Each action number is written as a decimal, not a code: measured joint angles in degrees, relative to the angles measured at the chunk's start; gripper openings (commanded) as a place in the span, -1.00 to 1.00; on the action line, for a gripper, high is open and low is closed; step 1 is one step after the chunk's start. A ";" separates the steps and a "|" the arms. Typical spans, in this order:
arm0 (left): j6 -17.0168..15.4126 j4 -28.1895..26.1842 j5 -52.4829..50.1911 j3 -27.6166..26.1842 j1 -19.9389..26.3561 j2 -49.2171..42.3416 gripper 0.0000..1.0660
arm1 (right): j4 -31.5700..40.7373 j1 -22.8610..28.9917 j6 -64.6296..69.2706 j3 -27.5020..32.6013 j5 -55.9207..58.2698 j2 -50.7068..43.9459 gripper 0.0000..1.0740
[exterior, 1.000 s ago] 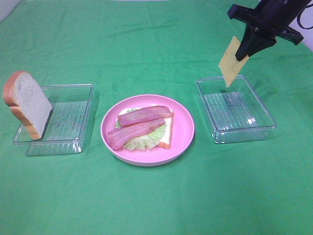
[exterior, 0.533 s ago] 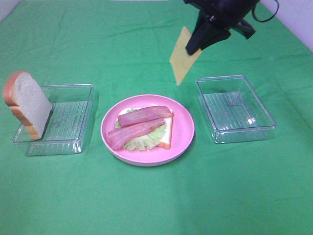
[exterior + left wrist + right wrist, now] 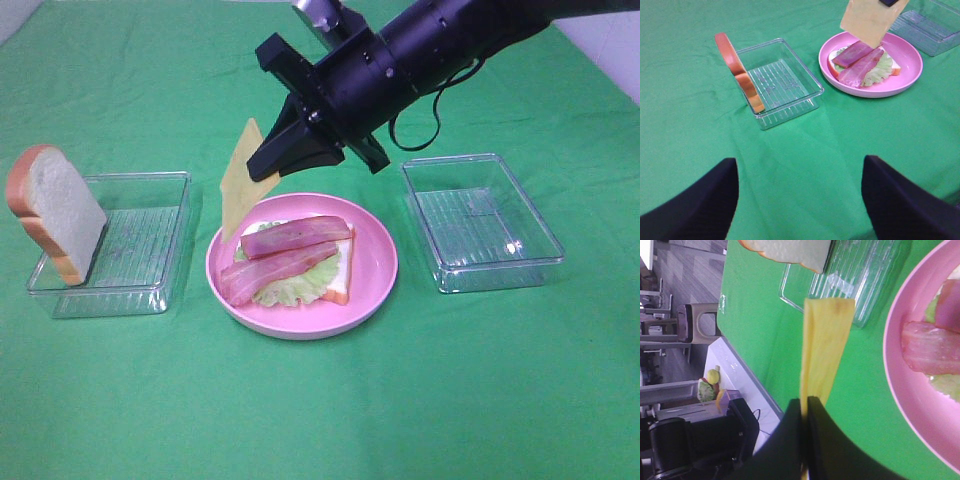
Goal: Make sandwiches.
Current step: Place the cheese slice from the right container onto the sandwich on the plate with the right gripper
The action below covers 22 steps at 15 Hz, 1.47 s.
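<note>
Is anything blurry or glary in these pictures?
Exterior high view: even, soft light, only a small glint on the right clear tray. Left wrist view: the fingers of the left gripper are dark, soft-edged shapes near the lens; the pink plate is sharp. Right wrist view: the cheese slice in the right gripper looks slightly soft.

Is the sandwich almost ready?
About halfway. On the pink plate lie bottom bread, lettuce and two bacon strips. The right gripper holds the cheese slice above the plate's edge. Still to do: lay the cheese, then add the bread slice leaning in the tray.
</note>
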 measured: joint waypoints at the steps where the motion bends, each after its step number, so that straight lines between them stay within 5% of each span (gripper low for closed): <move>1: 0.00 0.00 0.00 0.00 0.00 0.00 0.26 | 1.72 0.23 -0.46 0.69 -1.26 1.38 -1.00; 7: 0.00 0.00 0.00 0.00 0.00 0.00 0.26 | 6.42 0.17 -0.34 1.03 -6.47 8.48 -1.00; 14: 0.00 0.00 0.00 0.00 0.00 0.00 0.26 | -0.69 0.17 3.27 1.03 -6.93 8.88 -0.95; 16: 0.00 0.00 0.00 0.00 0.00 0.00 0.26 | -3.32 0.17 5.16 1.03 -8.19 8.88 -0.75; 17: 0.00 0.00 0.00 0.00 0.00 0.00 0.26 | -4.87 0.17 7.22 1.03 -9.00 8.88 -0.35; 19: 0.00 0.00 0.00 0.00 0.00 0.00 0.26 | -5.21 0.17 7.68 1.03 -9.63 8.94 0.13; 22: 0.00 0.00 0.00 0.00 0.00 0.00 0.26 | -7.91 0.17 7.68 1.03 -9.63 8.25 0.32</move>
